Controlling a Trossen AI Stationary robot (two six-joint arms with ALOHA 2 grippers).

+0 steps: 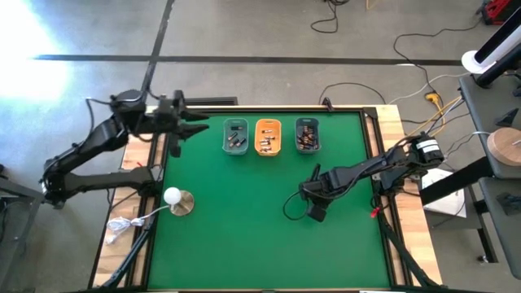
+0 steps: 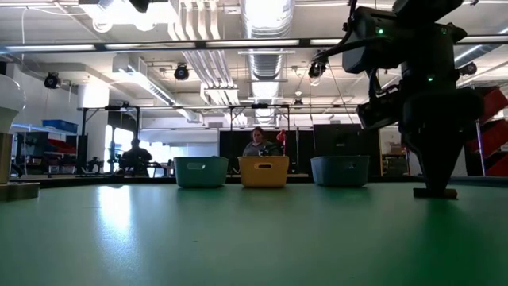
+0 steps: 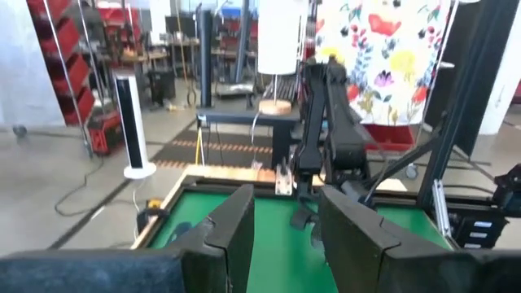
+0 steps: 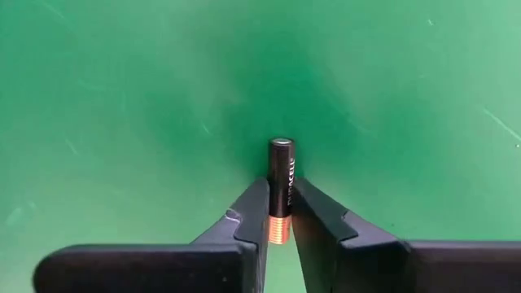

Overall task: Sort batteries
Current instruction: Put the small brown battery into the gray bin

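One black battery with a copper end [image 4: 280,183] lies on the green mat right of the middle, and it shows as a low bar [image 2: 435,193] in the low view. My right gripper [image 4: 279,213] [image 1: 313,198] stands over it, pointing down, shut on it. More batteries lie in three small trays along the far edge: teal [image 1: 235,137], orange [image 1: 268,136] and blue-grey [image 1: 307,135]. My left gripper [image 1: 195,130] [image 3: 285,207] hovers open over the table's far left corner, touching nothing. My right gripper pinches the battery between its two fingers at the copper end [image 4: 279,228]. The fingers [image 4: 252,207] come from above, pointing down, one on each side of it. The black end [image 4: 281,159] reaches out past the fingertips, and the battery appears to lie flat on the mat.
A white ball on a round base [image 1: 173,198] stands near the left edge, with a white cord trailing off the table. A dark cable loop [image 1: 291,207] lies beside my right gripper. The mat is bordered by a wooden frame [image 1: 391,163]. People sit in the room beyond [image 2: 258,143].
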